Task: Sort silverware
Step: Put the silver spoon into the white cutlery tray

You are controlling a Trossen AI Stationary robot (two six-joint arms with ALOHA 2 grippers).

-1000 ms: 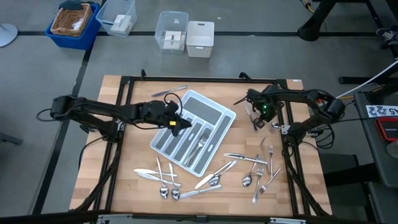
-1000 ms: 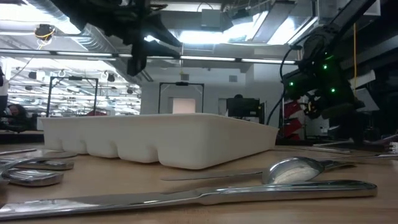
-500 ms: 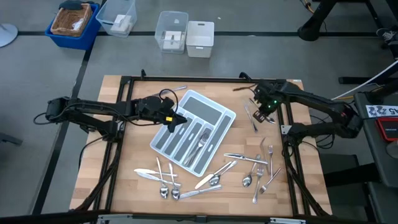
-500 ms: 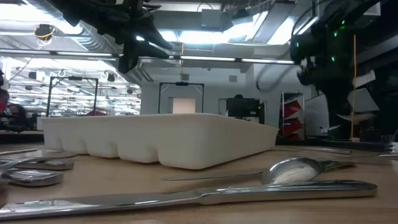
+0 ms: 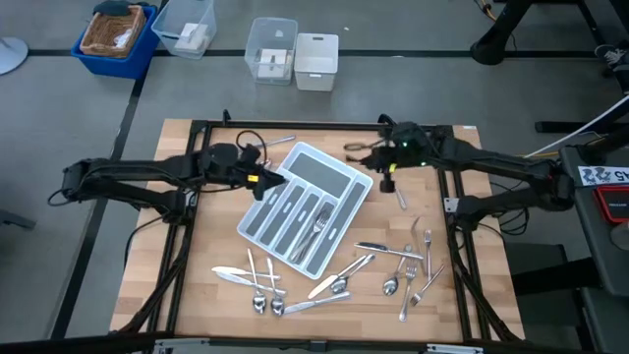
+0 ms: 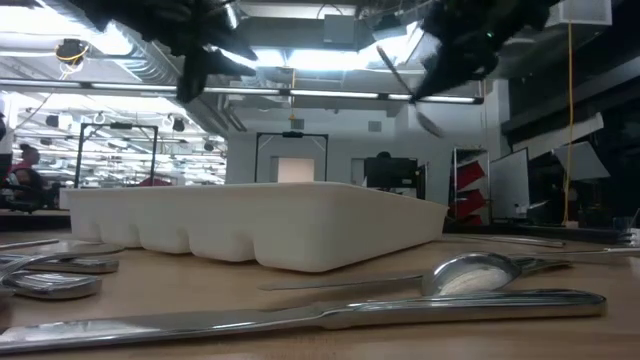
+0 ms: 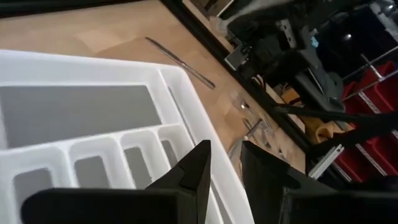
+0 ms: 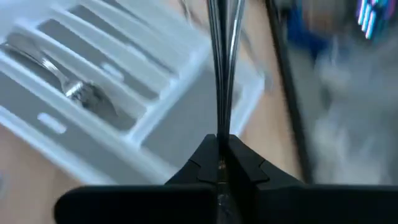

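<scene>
The light grey compartmented tray (image 5: 339, 163) lies slantwise mid-table with one fork (image 5: 319, 224) in a slot. Loose silverware lies near the table's near edge (image 5: 265, 287) and to the right (image 5: 391, 251). One piece lies by the far edge (image 5: 280, 143), another right of the tray (image 5: 398, 193). My right gripper (image 5: 386, 165) hovers by the tray's far right corner, shut on a slim silver piece (image 6: 412, 100). My left gripper (image 5: 267, 180) is raised over the tray's far left rim (image 7: 180, 81), narrowly open, holding nothing. My right gripper (image 8: 221, 142) pinches a slim silver piece of silverware (image 8: 221, 93) between its two fingers, gripping one end. The piece sticks out beyond the fingertips in line with them, seen edge-on. It is lifted clear, slanting in the air above the tray (image 6: 250, 225).
Black frame rails (image 5: 197, 157) run along the table's left, right and far sides. Plastic bins (image 5: 295, 54) stand on the floor beyond the far edge. A long knife (image 6: 300, 315) and a spoon (image 6: 480, 272) lie close to the near edge.
My right gripper has risen and moved from the table's right side toward the left and far edge, up to the tray's far right corner, carrying the silver piece. My left gripper has drawn back a little toward the left and far side.
</scene>
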